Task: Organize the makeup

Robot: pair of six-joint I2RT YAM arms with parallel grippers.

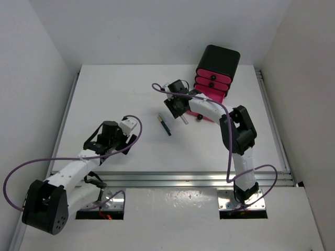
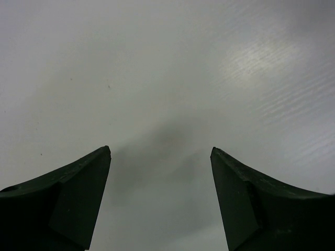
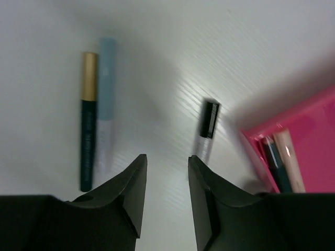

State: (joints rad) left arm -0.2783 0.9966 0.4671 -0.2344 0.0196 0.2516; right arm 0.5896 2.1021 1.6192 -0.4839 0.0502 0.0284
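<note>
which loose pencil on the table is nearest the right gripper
The short clear one with the black cap, lying just past the right gripper. The gold-capped dark green pencil and the pale blue one lie side by side farther away.

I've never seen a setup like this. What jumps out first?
The black box with three pink drawers at the far right of the white table stands out most. Near it the right gripper hovers over the tabletop, where a dark pencil with a gold end lies beside a pale blue one.
</note>
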